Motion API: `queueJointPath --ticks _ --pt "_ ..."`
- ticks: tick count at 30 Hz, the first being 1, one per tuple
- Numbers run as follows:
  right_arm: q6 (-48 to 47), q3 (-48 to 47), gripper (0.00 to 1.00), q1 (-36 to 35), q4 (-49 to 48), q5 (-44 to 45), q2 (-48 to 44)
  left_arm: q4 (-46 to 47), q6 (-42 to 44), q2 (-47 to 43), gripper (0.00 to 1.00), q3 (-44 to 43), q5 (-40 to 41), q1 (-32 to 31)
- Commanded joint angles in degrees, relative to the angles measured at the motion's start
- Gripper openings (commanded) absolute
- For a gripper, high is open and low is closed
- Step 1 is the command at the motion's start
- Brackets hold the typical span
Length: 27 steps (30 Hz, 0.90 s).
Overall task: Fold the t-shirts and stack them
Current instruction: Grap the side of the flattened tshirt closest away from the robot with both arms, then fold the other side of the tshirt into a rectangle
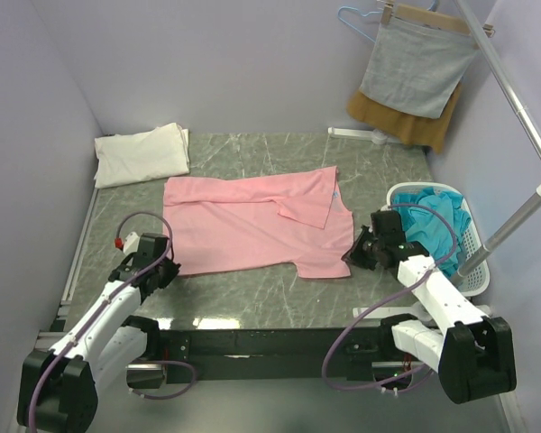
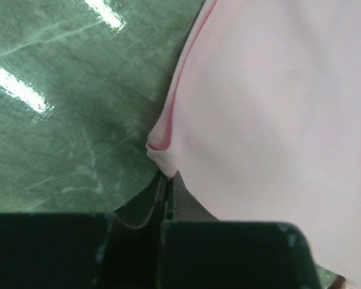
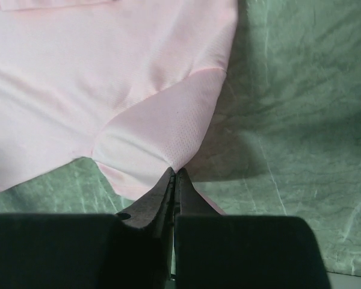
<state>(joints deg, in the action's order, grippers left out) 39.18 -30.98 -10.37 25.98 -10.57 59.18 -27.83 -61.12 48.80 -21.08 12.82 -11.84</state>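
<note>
A pale pink t-shirt (image 1: 252, 225) lies spread across the middle of the green marble table, with one flap folded over at its upper right. My left gripper (image 1: 165, 269) is shut on the shirt's near left corner (image 2: 162, 153). My right gripper (image 1: 356, 255) is shut on the shirt's near right edge (image 3: 168, 132), by the sleeve. A cream-white t-shirt (image 1: 142, 153) lies folded at the far left corner. Teal-blue t-shirts (image 1: 435, 221) fill the white basket at the right.
The white basket (image 1: 473, 262) stands at the table's right edge. A grey cloth (image 1: 417, 68) hangs on a hanger over a mustard-brown cloth (image 1: 401, 122) at the back right. A metal pole (image 1: 523, 117) slants down the right side.
</note>
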Motion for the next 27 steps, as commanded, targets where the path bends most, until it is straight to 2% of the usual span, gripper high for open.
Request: queueJointPath --ticks 1,7,17,27 --pt "-2.52 -5.13 0.0 -0.26 0.57 1.25 1.55 -0.73 1.87 0.68 0.01 -4.75 0.98 -0.21" --pt "-5.25 -12.87 0.0 -0.18 0.56 1.25 8.75 0.23 6.45 6.64 0.04 -10.9 4.76 -0.12" --pt "-8.33 -25.25 0.0 1.05 -0.13 -0.06 21.32 9.46 12.07 21.42 0.04 -19.08 4.85 0.58" --pt "-9.91 -43.0 0.0 2.11 1.53 -1.64 41.26 15.26 16.73 35.74 0.02 -28.48 2.74 4.19"
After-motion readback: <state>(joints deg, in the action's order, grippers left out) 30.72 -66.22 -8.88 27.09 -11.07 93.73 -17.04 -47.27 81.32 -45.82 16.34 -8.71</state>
